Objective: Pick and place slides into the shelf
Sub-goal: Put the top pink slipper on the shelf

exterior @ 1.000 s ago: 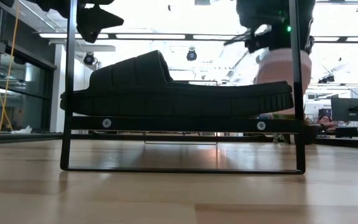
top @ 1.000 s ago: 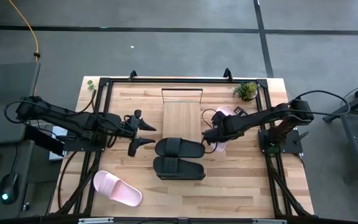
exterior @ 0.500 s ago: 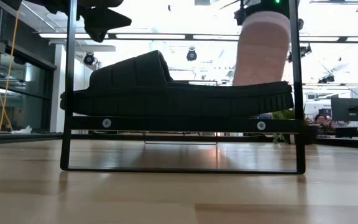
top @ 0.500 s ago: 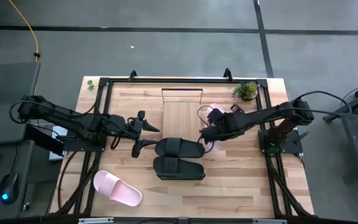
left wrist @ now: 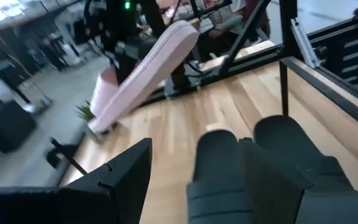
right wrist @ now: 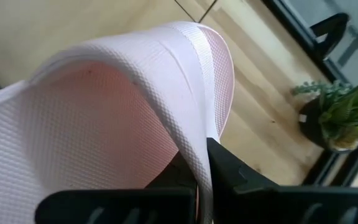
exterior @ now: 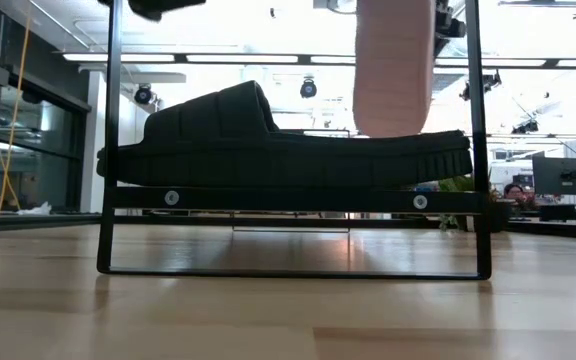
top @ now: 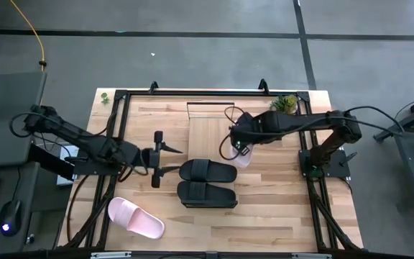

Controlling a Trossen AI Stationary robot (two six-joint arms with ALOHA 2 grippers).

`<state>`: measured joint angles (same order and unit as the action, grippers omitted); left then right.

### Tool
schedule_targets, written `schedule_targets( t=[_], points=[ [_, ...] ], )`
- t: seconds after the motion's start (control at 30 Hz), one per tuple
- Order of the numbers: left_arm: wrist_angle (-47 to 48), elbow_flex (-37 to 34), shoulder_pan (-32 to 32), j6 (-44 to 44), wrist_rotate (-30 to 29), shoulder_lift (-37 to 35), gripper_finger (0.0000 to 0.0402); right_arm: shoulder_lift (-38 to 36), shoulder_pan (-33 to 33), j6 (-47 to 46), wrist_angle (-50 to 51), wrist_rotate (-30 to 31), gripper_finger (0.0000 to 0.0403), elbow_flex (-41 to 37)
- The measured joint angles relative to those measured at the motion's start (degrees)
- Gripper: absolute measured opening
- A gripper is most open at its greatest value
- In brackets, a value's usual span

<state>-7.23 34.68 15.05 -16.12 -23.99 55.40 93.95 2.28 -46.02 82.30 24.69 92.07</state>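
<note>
A: Since a second ago the pink slide [top: 240, 150] in the right gripper [top: 237, 142] has risen higher and swung in toward the shelf [top: 210, 137]. It hung flatter beside the board; now it hangs nearly upright at the board's right edge.

B: Why hang it on end like that?

A: My guess is the grip dictates it. The right gripper is clenched on the slide's strap, so the sole dangles below. In the low view it shows as a pale column [exterior: 395, 70] above the black slide.

B: And the two black slides?

A: Both lie side by side at the near end of the shelf, one [top: 207, 171] behind the other [top: 207, 194], straps up. They look already placed, leaving the bare part of the board toward the wire frame [top: 210, 105] free for the pink pair.

B: The other pink one?

A: It lies on the table [top: 135, 217] near the front left corner, well apart from the shelf, not yet picked.

B: What's the left gripper doing?

A: The left gripper [top: 159, 158] hovers just left of the black slides, fingers spread wide, holding nothing. Its wrist view looks over the black straps toward the lifted pink slide [left wrist: 143, 74].

B: Anything else?

A: A small potted plant [top: 286, 104] stands at the far right corner, clear of the work.
</note>
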Motion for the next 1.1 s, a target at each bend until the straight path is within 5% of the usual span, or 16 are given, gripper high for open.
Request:
schedule_targets(
  t=[0.43, 0.73, 1.1],
  points=[
    [8.7, 6.69, 10.31, -3.33, -18.7, 2.99, 0.0223, 4.64, -4.89, 2.3, -1.26, -11.9, 0.0, 0.88],
    [9.12, 10.3, 10.13, -4.88, -20.37, 9.47, 0.0223, 10.35, -6.96, 4.66, 0.96, -15.26, 0.0, 1.49],
    [10.7, 13.17, 10.1, -5.09, -25.06, 13.13, 0.0223, 15.68, -4.74, 3.5, 7.59, -10.07, 0.0, 20.54]
  ],
)
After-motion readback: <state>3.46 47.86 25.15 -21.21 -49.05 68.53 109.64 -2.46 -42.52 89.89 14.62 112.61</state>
